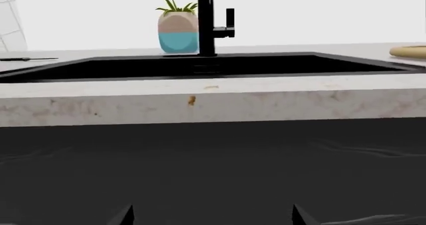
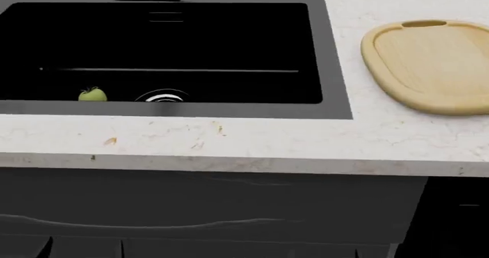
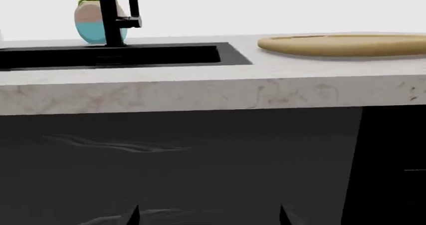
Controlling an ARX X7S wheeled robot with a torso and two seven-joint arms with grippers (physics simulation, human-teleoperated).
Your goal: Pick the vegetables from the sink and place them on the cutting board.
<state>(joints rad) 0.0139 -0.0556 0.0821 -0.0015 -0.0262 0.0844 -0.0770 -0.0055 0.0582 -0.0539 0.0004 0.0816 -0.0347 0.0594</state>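
Tomato point(image 2: 93, 94) sits low in the black sink point(image 2: 328, 52), beside the round drain point(image 2: 162, 96). Both pincers, left point(image 1: 211, 217) and right point(image 3: 207, 216), hang open, holding nothing, well below the worktop point(image 2: 229, 141), far from it.

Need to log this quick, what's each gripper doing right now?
Left gripper: open, holding nothing.
Right gripper: open, holding nothing.
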